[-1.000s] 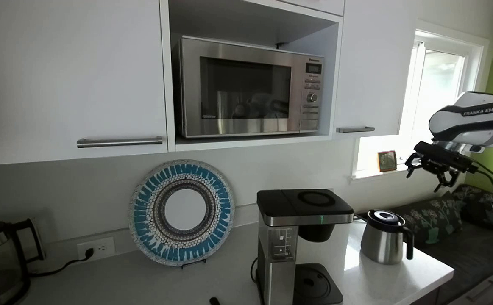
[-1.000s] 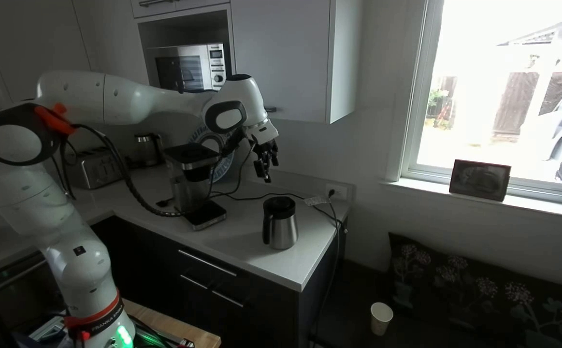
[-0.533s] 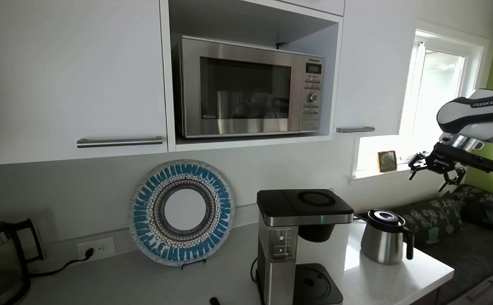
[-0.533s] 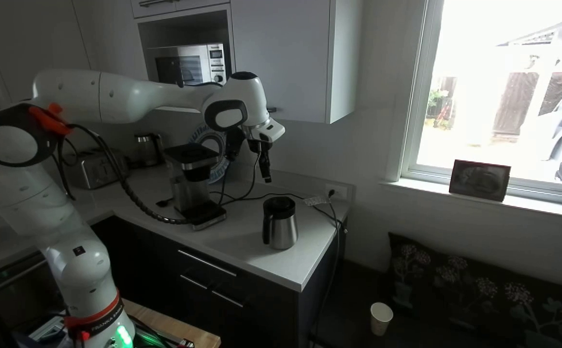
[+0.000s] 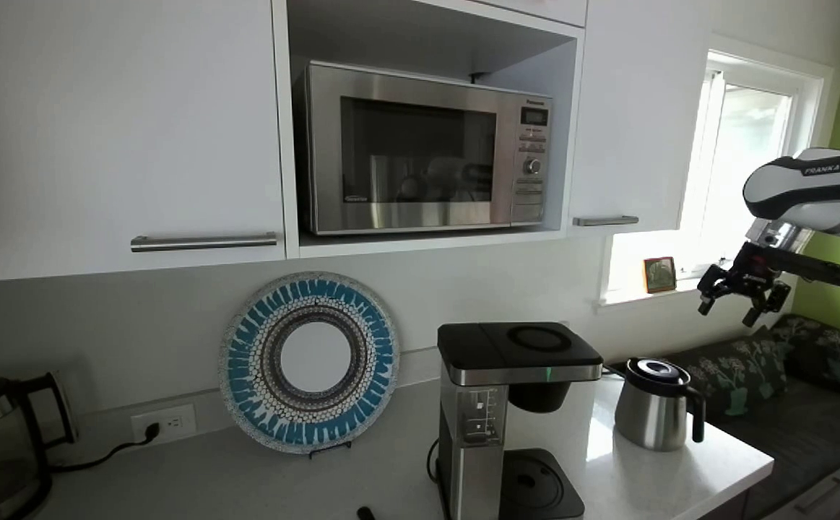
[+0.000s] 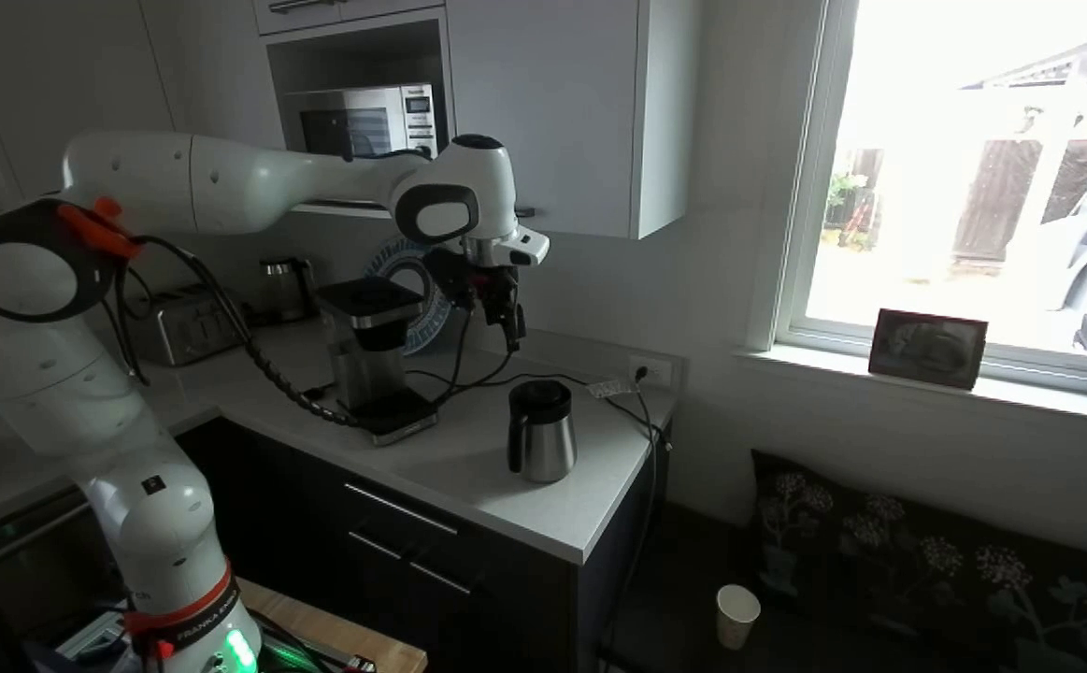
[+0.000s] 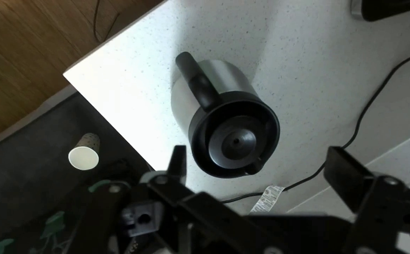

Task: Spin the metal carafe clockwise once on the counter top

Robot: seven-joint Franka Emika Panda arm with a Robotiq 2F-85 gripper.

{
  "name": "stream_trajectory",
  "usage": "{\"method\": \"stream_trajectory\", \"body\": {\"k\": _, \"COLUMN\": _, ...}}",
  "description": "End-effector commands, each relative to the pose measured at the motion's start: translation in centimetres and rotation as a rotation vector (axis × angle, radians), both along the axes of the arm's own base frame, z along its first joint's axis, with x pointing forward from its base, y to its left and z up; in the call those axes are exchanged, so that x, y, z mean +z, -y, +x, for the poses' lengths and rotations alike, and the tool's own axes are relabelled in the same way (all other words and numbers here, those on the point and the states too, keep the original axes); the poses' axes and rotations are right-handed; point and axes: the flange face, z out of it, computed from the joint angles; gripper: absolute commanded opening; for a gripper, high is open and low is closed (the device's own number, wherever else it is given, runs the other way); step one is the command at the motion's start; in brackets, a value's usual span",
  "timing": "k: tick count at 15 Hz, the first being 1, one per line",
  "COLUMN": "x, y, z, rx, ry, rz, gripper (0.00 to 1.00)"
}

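The metal carafe stands upright on the counter top, a squat steel jug with dark lid and handle. It shows in both exterior views point(image 5: 651, 415) point(image 6: 550, 451) and in the wrist view point(image 7: 226, 76). In the wrist view its handle points up and left. The pale counter top point(image 5: 716, 466) also shows in an exterior view point(image 6: 576, 523) and in the wrist view point(image 7: 134, 91). My gripper point(image 5: 728, 313) is open and empty, above the carafe and apart from it. In the wrist view the fingers point(image 7: 257, 153) are wide apart with the lid between and beyond them.
The coffee machine point(image 5: 472, 455) stands beside the carafe. A black cable point(image 7: 361, 116) with a white tag point(image 7: 268, 198) runs along the counter near the wall. The counter's corner point(image 6: 582, 558) is close to the carafe. A paper cup point(image 6: 737, 612) stands below, by a dark cushion point(image 6: 879, 551).
The gripper has turned on the wrist. Its cable has swung. The carafe has not moved.
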Motion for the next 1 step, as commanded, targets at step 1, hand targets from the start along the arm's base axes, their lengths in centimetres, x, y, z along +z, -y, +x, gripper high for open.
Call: {"method": "stream_trajectory", "body": {"k": 1, "x": 0.13, "y": 0.04, "z": 0.07, "rx": 0.018, "ry": -0.001, "rz": -0.003, "gripper": 1.00}}
